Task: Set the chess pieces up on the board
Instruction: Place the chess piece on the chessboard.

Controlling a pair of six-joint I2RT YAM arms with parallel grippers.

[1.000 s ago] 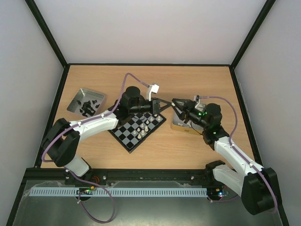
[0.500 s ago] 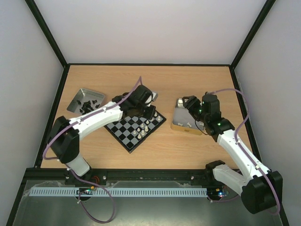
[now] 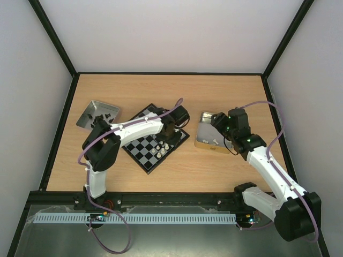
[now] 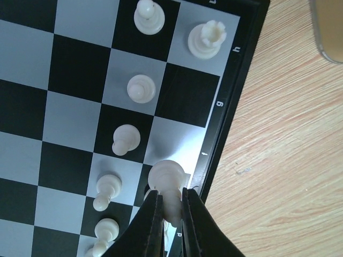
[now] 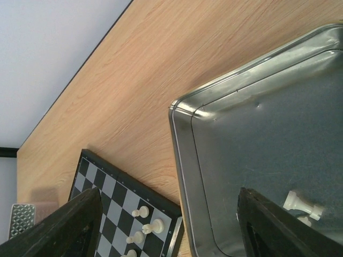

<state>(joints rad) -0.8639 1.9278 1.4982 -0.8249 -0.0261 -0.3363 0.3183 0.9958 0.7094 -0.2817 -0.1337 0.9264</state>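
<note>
The board (image 3: 140, 151) lies skewed at the table's middle, with several white chess pieces (image 3: 162, 145) along its right side. In the left wrist view my left gripper (image 4: 171, 210) is shut on a white piece (image 4: 167, 179), held just over a light square at the board's (image 4: 75, 69) lettered edge. A rook (image 4: 208, 40) and pawns (image 4: 141, 88) stand in the rows beside it. My right gripper (image 5: 171, 225) hangs open over the metal tray (image 5: 185, 155), nothing between its fingers (image 5: 69, 225). At least two white pieces lie in that tray.
A second metal tray (image 3: 90, 122) at the back left holds several dark pieces. The right tray (image 3: 202, 140) sits just right of the board on bare wood. Black frame rails border the table.
My left gripper has swung from the gap between board and tray down to the board's right edge, carrying the piece. My right gripper has opened wide and drawn back over its tray.
</note>
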